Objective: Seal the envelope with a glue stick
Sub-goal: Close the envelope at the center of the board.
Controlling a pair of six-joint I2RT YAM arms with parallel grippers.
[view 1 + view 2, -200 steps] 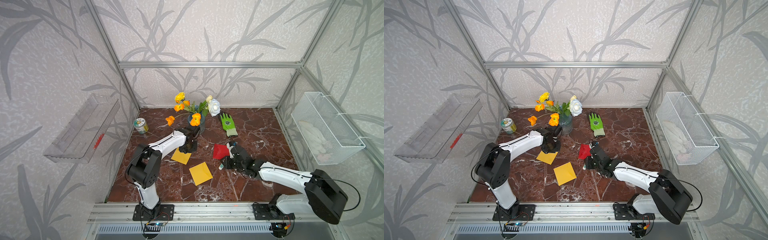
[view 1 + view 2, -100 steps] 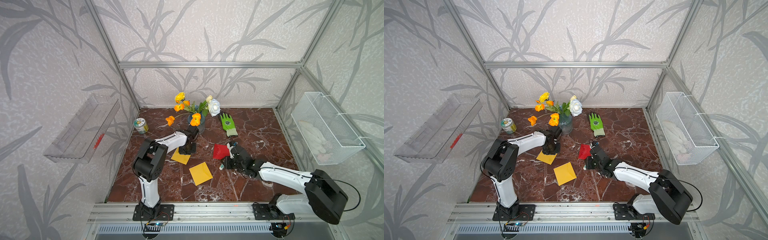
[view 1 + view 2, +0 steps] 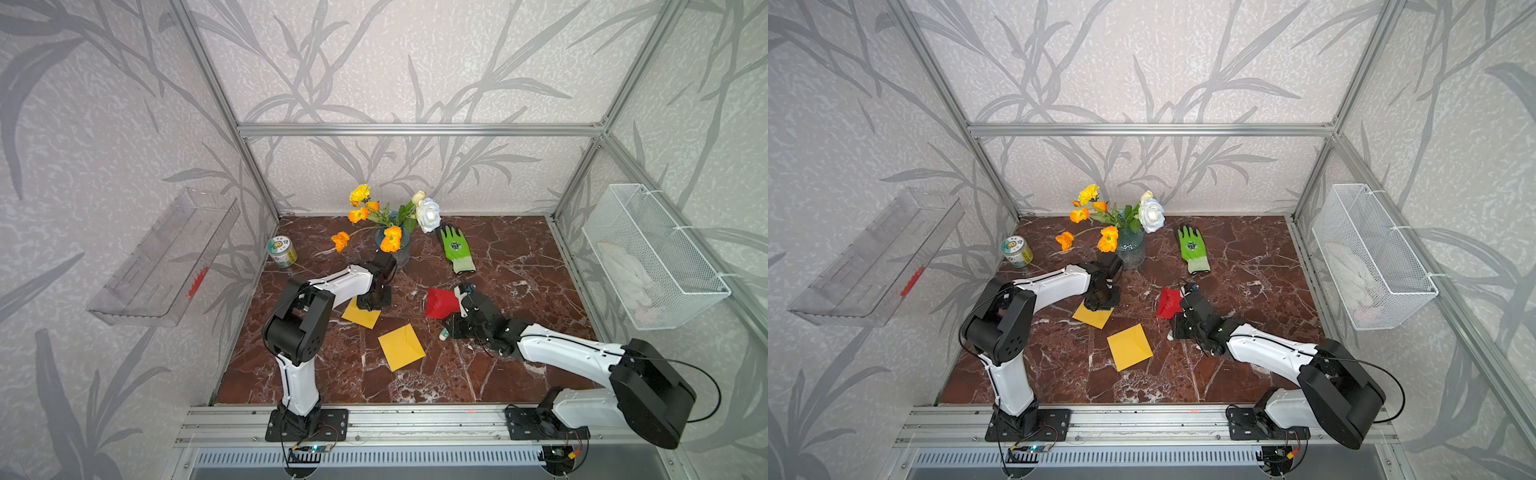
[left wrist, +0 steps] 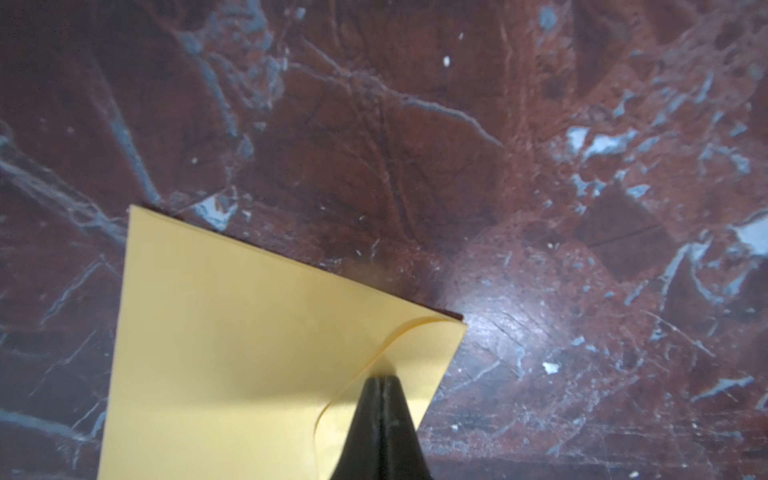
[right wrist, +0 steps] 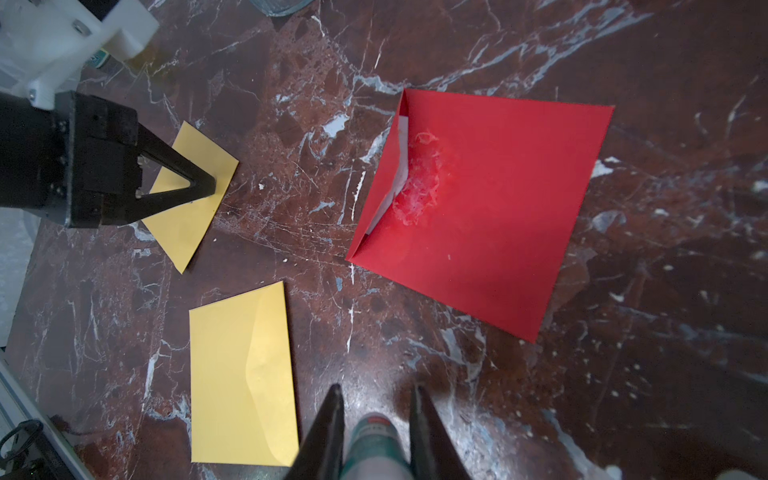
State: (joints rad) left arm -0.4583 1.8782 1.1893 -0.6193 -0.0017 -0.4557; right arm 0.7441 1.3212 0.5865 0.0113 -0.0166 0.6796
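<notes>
- The right gripper (image 5: 376, 388) is clamped on the glue stick (image 5: 374, 440). The teal-banded body sits between the two fingers, and its end pokes out past the gripper in a top view (image 3: 444, 333).
- That puts the glue stick low over the marble table (image 3: 519, 257), between the red envelope (image 3: 441, 303) and the nearer yellow envelope (image 3: 401, 347). Can't tell if it actually touches the table.
- The red envelope has a whitish, smeary patch by its open edge (image 5: 417, 178).
- The left gripper (image 4: 380, 376) is closed up tight, tip to tip, with its point planted on the other yellow envelope (image 4: 232, 332), right at the curved edge of the flap.
- The flap looks lifted a bit there.
- Farther back there's a flower vase (image 3: 392, 245) and a green glove (image 3: 456, 249).
</notes>
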